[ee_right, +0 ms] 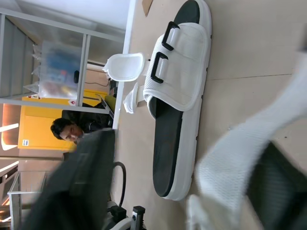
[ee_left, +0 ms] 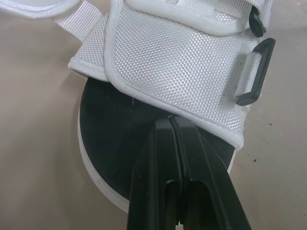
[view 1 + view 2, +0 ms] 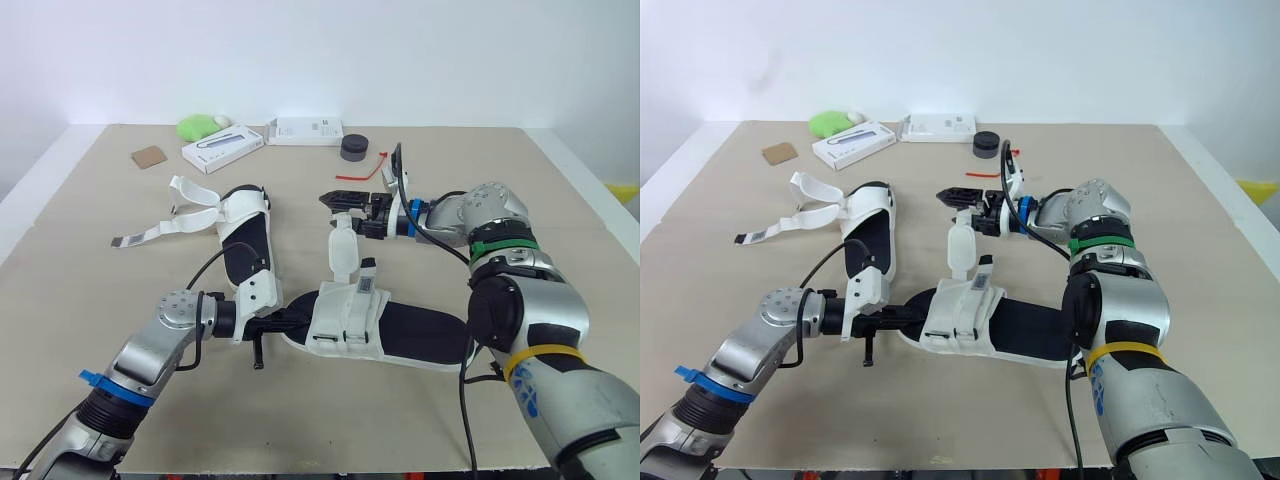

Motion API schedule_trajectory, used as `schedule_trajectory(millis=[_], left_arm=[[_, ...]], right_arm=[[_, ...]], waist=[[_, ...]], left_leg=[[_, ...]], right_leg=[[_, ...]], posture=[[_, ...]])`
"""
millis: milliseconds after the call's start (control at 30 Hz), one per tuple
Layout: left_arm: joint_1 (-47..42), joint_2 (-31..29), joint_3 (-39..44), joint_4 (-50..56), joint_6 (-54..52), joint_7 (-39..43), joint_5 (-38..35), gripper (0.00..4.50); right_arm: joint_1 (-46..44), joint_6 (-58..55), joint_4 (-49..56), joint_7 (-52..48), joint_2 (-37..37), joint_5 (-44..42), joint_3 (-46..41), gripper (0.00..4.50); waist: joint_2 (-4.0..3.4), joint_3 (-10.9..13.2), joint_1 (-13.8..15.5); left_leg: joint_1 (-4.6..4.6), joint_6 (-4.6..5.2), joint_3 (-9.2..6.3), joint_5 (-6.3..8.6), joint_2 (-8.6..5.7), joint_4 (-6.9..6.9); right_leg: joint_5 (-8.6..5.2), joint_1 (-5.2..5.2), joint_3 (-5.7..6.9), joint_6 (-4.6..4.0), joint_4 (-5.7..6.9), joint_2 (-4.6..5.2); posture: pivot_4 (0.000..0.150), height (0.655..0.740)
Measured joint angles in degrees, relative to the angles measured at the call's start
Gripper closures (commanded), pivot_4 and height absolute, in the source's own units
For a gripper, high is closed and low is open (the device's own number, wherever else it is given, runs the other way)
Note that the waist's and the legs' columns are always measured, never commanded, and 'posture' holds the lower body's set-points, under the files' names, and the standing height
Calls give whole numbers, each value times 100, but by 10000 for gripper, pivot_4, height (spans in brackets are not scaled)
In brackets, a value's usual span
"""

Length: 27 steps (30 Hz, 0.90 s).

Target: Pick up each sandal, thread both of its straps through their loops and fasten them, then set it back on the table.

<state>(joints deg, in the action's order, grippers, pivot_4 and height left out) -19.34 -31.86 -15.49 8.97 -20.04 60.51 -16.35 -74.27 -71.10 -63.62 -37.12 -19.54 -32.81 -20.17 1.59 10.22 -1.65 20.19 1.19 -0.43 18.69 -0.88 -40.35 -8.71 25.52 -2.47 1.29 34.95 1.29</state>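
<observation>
The near sandal (image 3: 400, 330), black footbed and white upper, lies across the table's front. One of its straps (image 3: 343, 248) stands up toward my right gripper (image 3: 352, 212), which is open; the strap (image 1: 240, 158) passes between its fingers, close to one finger (image 1: 278, 182). My left gripper (image 3: 275, 325) is shut, its fingertips (image 2: 170, 122) against the footbed at the edge of the white upper (image 2: 177, 62), beside a black loop (image 2: 254, 72). The second sandal (image 3: 245, 245) lies at the left with both straps (image 3: 175, 215) loose on the table.
Along the back edge sit two white boxes (image 3: 222, 147) (image 3: 305, 130), a green object (image 3: 197, 126), a black round piece (image 3: 354, 148), a brown card (image 3: 149, 156) and a red bit (image 3: 362, 172). A person (image 1: 64, 129) sits by shelving beyond the table.
</observation>
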Motion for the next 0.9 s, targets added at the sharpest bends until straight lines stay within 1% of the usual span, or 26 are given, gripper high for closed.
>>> schedule_trajectory(millis=[33, 100, 133, 167, 200, 333, 467, 533, 633, 700, 833, 900], left_arm=[[0, 0, 0, 0, 0, 0, 0, 45000], [1, 0, 0, 0, 1, 0, 0, 45000], [0, 0, 0, 0, 1, 0, 0, 45000], [0, 0, 0, 0, 1, 0, 1, 45000], [0, 0, -1, 0, 2, 0, 1, 45000], [-1, 1, -4, -1, 5, 1, 1, 45000], [-1, 1, -4, -2, 7, 1, 1, 45000], [2, 8, -11, 0, 11, -5, 1, 45000], [15, 14, -18, 18, 19, -9, 1, 45000], [25, 10, -15, 34, 16, -3, 0, 45000], [37, 1, -3, 55, 6, -8, 1, 45000], [37, 8, -22, 61, 4, -8, 0, 45000]], right_arm=[[1, 19, 5, -22, 3, 13, 15, 21685], [3, 57, 47, -116, 14, 67, 108, 29408], [11, 95, 107, -217, 34, 113, 194, 35242], [19, 122, 166, -289, 46, 145, 252, 38641], [40, 177, 267, -427, 54, 185, 361, 44303], [213, 348, 692, -846, 53, 269, 671, 44755], [497, 546, 1340, -1279, 27, 368, 1072, 44755], [769, 880, 1938, -1632, -49, 438, 1393, 44755], [1311, 1562, 3099, -2283, -354, 612, 1997, 44755], [1772, 2030, 4198, -2666, -610, 637, 2270, 44755], [2493, 3042, 5927, -2949, -732, 725, 2582, 44755], [2934, 4250, 6612, -3070, -909, 1176, 2929, 44755]], waist=[[0, 0, 0], [0, 0, -1], [0, 0, -1], [-1, 1, -1], [-1, 1, -1], [-1, 1, -1], [-2, 1, -1], [-2, 1, 3], [-7, 3, 12], [-10, 3, 14], [-10, 3, 24], [-10, 3, 26]], left_leg=[[0, 0, 0, 0, 0, 0], [0, 0, 0, 0, 0, 0], [0, 0, 0, 0, 0, 0], [0, 0, 0, 0, 0, 0], [0, 0, -1, 0, 0, 0], [0, 0, -2, 0, -1, 0], [0, 0, -4, 0, -1, 0], [0, 0, -7, 0, -2, 0], [2, -5, -15, 3, -4, 0], [2, -13, -17, 8, -2, 1], [2, -18, -22, 9, -2, 1], [1, -19, -22, 8, -2, 0]], right_leg=[[0, 0, 0, 0, 0, 0], [0, 0, 0, 0, 0, 0], [0, 0, 0, 0, 0, 0], [0, 0, 0, 0, 0, 0], [0, 0, 1, 0, 0, 0], [0, 0, 1, 1, 0, 1], [0, 0, 2, 1, 1, 1], [0, 0, 5, 1, 1, 2], [-2, 0, 12, 6, 1, 3], [-4, 2, 16, 6, 2, 4], [-5, 2, 24, 5, 2, 6], [-7, 2, 25, 7, 1, 6]], posture=[[1500, 7400], [1500, 7400], [1500, 7400], [1500, 7400], [1500, 7400], [1500, 7400], [1500, 7400], [1500, 7400], [1500, 7400], [1500, 7400], [1500, 7400], [1500, 7400]])
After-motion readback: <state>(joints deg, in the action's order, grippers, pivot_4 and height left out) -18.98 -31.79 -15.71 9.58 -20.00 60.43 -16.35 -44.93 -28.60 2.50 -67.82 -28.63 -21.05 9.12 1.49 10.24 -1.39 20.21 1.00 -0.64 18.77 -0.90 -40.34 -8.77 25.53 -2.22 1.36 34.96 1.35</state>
